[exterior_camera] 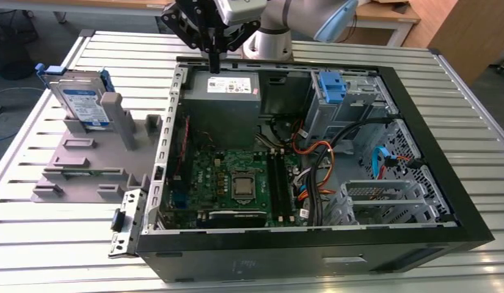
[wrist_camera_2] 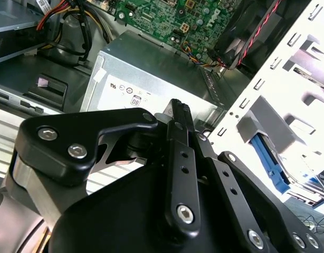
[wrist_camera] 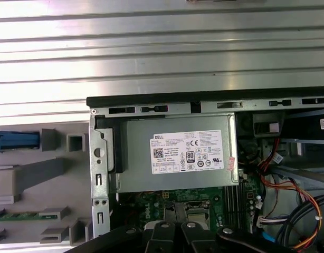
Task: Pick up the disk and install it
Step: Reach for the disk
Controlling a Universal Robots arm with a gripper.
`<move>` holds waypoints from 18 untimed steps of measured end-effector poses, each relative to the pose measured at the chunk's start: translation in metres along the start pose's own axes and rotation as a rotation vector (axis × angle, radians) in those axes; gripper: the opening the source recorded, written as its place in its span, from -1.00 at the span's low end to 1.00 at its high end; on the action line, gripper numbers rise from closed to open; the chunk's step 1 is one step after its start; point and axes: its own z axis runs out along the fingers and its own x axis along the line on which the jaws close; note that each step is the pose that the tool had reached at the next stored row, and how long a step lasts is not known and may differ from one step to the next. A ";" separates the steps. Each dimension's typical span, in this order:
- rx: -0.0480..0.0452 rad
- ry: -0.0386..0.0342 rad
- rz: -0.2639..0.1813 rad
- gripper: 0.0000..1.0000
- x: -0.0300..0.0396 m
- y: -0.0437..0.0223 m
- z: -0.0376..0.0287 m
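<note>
The disk (exterior_camera: 79,97) stands on edge in a grey holder (exterior_camera: 88,165) at the upper left of the exterior view. Its long axis is roughly upright and its labelled face is turned toward the camera. A grey post (exterior_camera: 121,119) hides its lower corner, and in the first wrist view only a blue strip of it (wrist_camera: 14,140) shows, cut off at the frame edge. The pincer (exterior_camera: 212,64) hangs at top centre over the power-supply box (exterior_camera: 227,85) inside the computer case (exterior_camera: 447,201), fingers drawn together, holding nothing, well apart from the disk.
</note>
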 end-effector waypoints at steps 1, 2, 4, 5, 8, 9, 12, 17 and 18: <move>0.0000 0.0000 0.000 -0.79 0.0003 0.0000 0.0000; 0.0001 0.0000 0.000 -0.79 0.0006 -0.0001 0.0000; 0.0000 0.0000 0.000 -0.79 0.0012 -0.0001 0.0000; 0.0000 0.0000 0.000 -0.79 0.0016 -0.0001 0.0000; 0.0000 0.0000 0.000 -0.79 0.0032 -0.0003 -0.0001; 0.0000 0.0000 0.000 -0.79 0.0038 -0.0003 -0.0001; 0.0000 0.0000 0.000 -0.79 0.0057 -0.0005 -0.0001; 0.0000 0.0000 0.000 -0.79 0.0090 -0.0007 -0.0002; 0.0000 0.0000 0.000 -0.79 0.0096 -0.0007 -0.0002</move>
